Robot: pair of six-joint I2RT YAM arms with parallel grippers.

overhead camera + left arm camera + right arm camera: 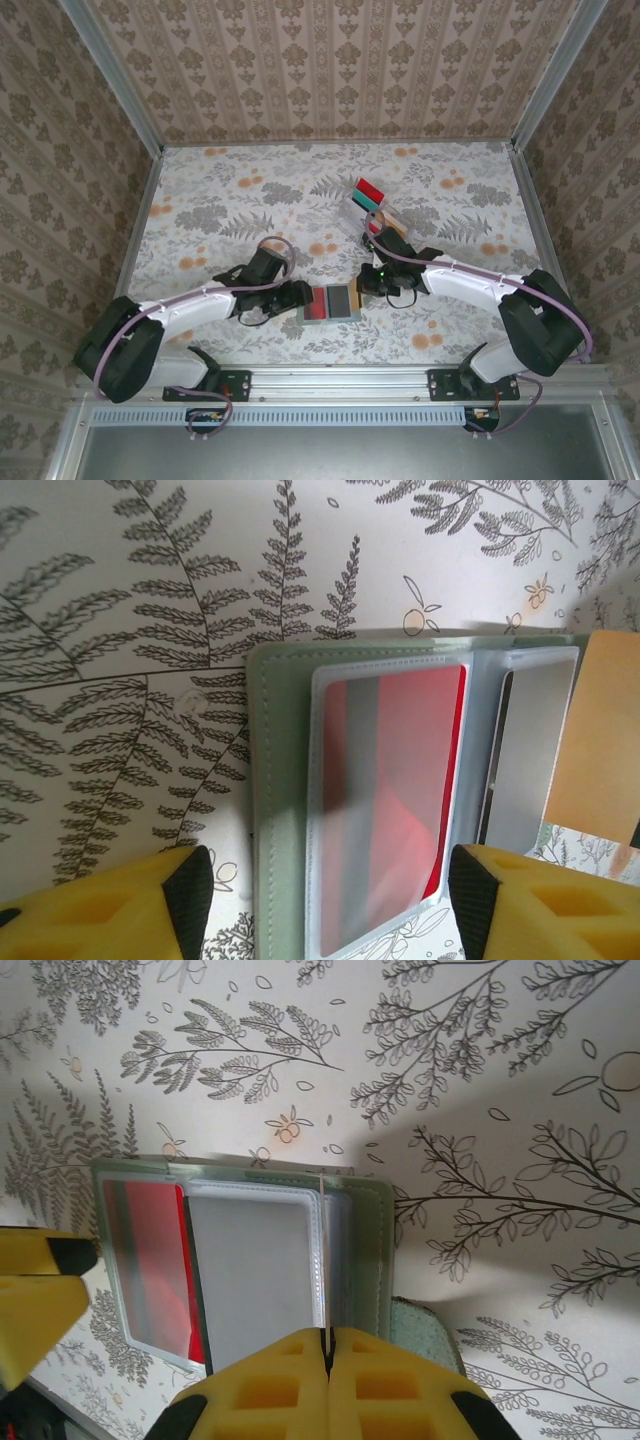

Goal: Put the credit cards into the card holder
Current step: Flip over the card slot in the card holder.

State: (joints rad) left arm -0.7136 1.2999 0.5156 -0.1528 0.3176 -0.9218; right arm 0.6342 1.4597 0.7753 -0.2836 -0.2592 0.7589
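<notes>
The card holder (332,302) lies open and flat on the table between both arms. A red credit card (410,770) sits inside its left clear pocket. My left gripper (330,900) is open, one finger on each side of that left half, and nothing is gripped. My right gripper (327,1345) is shut on a thin beige credit card (323,1260) held on edge over the right half of the card holder (365,1250), at the right pocket's stitched edge. The same beige card (595,740) shows at the right of the left wrist view.
A clear slotted rack (375,208) stands behind the right arm, with a red card (370,189) and a teal one in it. A teal-green textured tab (430,1335) lies by the card holder's right edge. Patterned walls enclose the table.
</notes>
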